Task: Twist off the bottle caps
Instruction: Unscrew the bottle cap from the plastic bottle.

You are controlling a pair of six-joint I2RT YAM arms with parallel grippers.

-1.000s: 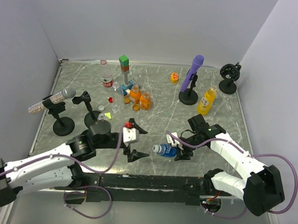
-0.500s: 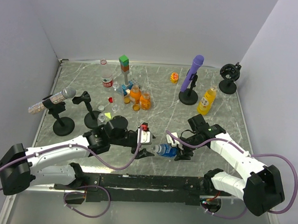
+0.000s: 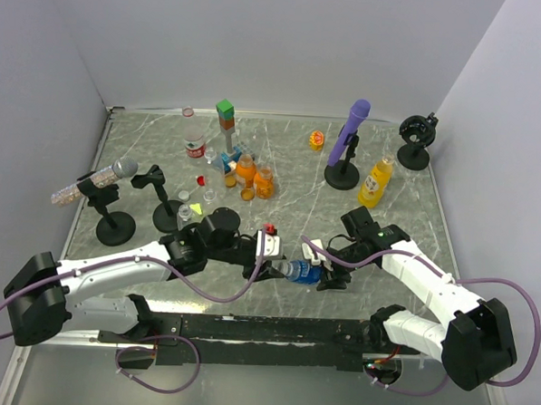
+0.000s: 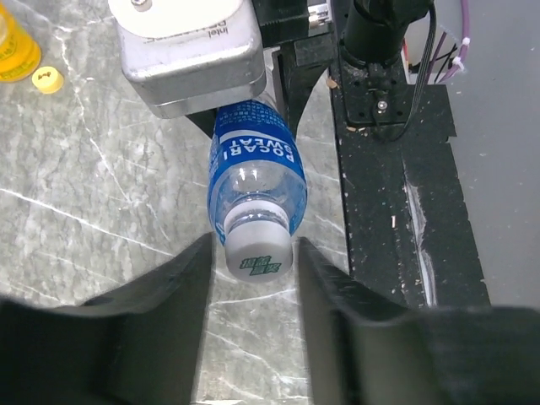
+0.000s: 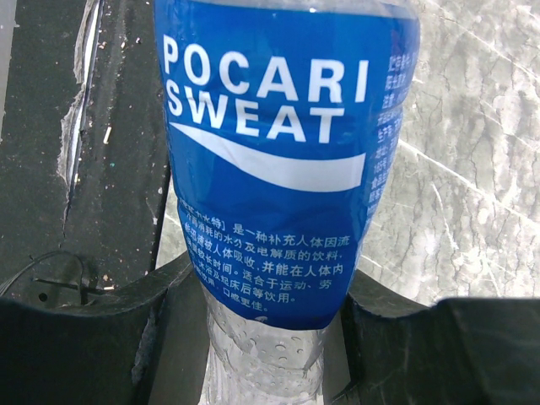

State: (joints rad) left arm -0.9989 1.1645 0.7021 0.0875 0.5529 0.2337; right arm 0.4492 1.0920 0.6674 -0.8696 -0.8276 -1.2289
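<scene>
near the counter's (image 3: 290, 167) front edge the right pincer (image 5: 266, 312) pinches a blue-labelled clear bottle (image 4: 253, 177), its white cap (image 4: 259, 251) between the spread left pincer (image 4: 253, 246).

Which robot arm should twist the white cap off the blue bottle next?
The left. The left gripper is open with a finger on each side of the white cap, ready to close and turn. The right gripper is busy clamping the blue bottle.

In the right wrist view we lose the upper end of the Pocari Sweat bottle (image 5: 278, 169) past the top edge. From the left wrist, a grey camera housing (image 4: 186, 51) hides its base.
</scene>
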